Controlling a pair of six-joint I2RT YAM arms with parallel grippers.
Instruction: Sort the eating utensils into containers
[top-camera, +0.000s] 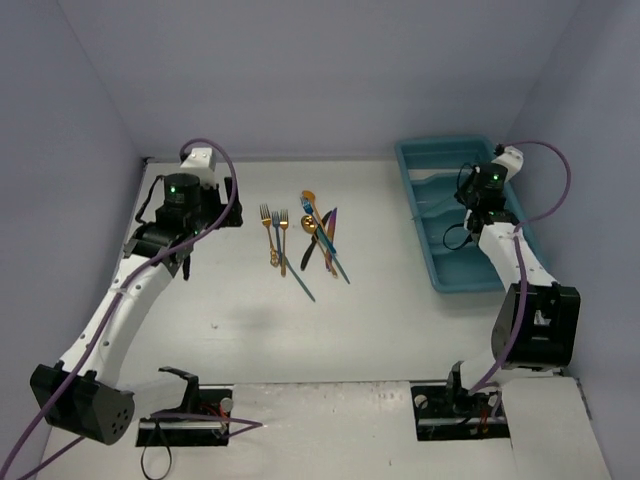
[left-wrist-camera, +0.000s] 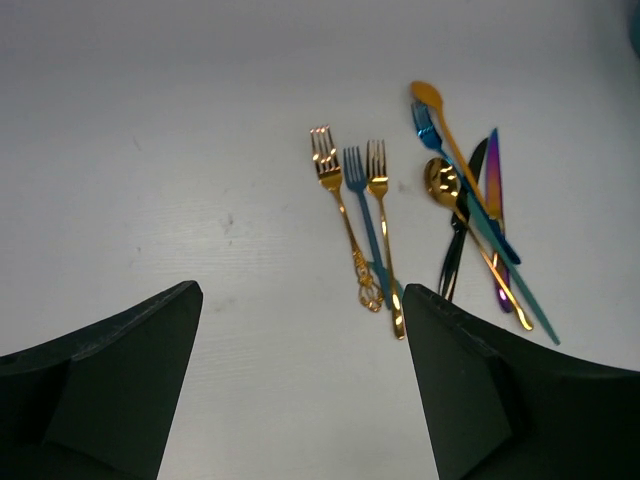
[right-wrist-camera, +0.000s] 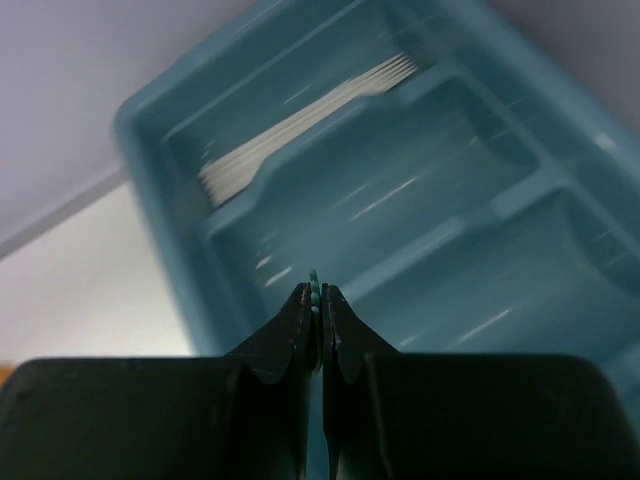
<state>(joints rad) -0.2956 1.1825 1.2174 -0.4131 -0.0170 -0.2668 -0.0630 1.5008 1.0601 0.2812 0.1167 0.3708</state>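
The utensils lie loose mid-table: two gold forks with a teal-blue fork between them. To their right lies a crossed pile of gold spoons, a teal-blue fork, a black piece and a purple knife. The pile also shows in the top view. My left gripper is open and empty above bare table, left of the forks. My right gripper is shut on a thin teal-blue utensil, seen edge-on, over the teal tray. Thin white forks lie in the tray's far compartment.
The tray stands at the table's right side, lengthwise toward the back wall. Lilac walls close in the back and both sides. Purple cables run along both arms.
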